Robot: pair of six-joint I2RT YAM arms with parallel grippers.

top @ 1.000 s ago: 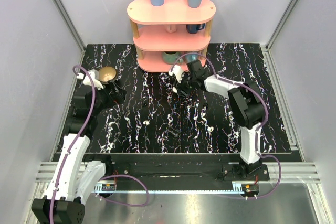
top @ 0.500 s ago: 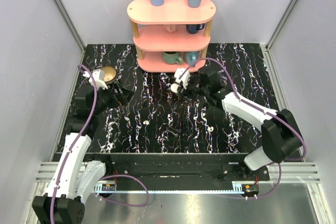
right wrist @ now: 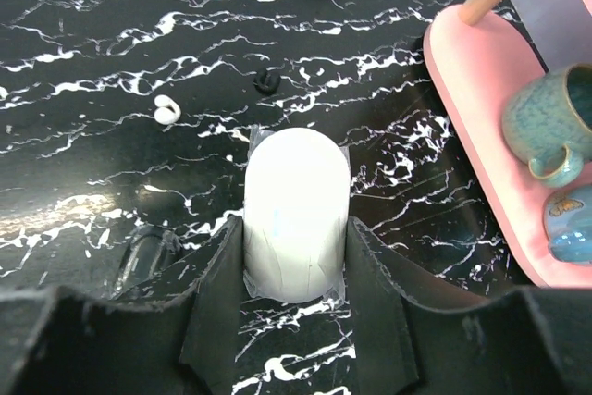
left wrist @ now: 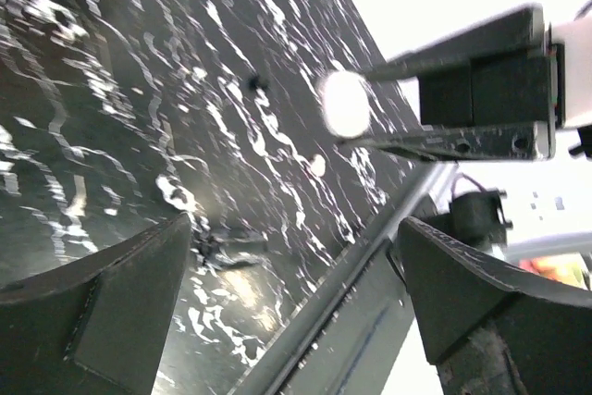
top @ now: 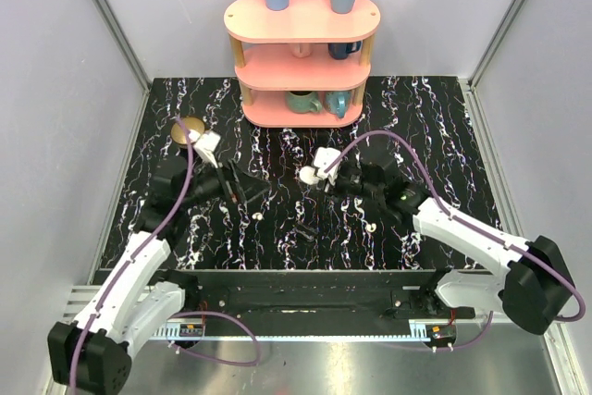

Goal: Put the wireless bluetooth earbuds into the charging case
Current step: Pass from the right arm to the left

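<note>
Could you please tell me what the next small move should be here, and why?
Probably the left gripper should move right to the charging case to open its lid. Its jaws stand open and empty above the table, while the right gripper already grips the charging case.
</note>
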